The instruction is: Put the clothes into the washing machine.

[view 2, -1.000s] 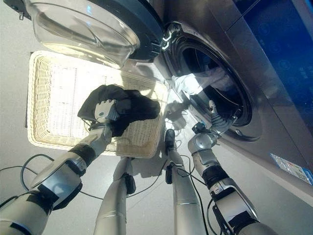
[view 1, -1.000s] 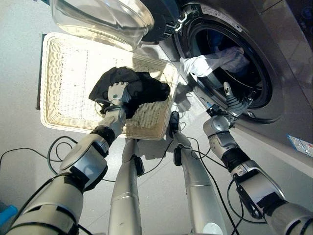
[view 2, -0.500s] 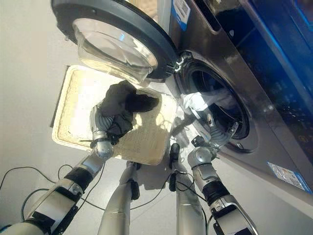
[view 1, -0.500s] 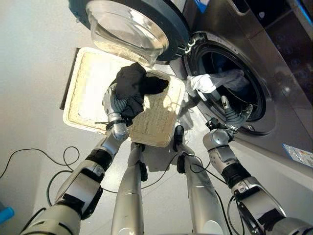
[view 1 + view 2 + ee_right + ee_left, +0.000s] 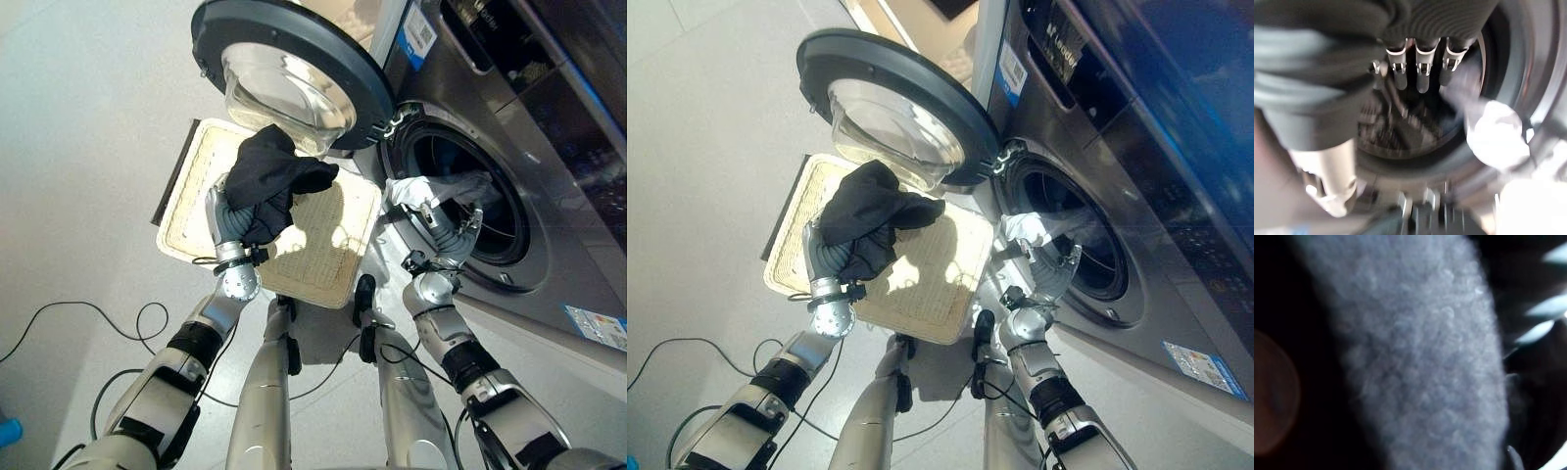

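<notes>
Your left hand (image 5: 233,217) holds a black garment (image 5: 274,176) raised above the basket (image 5: 323,257), fingers curled into the cloth. Your right hand (image 5: 446,233) hangs with relaxed, empty fingers at the washer (image 5: 534,211) opening, beside a white cloth (image 5: 423,192) draped over its rim.

silver-grey arms, dark ribbed wrist covers, dark-tipped fingers (image 5: 1421,83)

Laundry area: front-loading washing machine (image 5: 509,117) at 2 o'clock, door (image 5: 294,73) open; wicker basket (image 5: 323,245) on pale floor (image 5: 88,147).
</notes>
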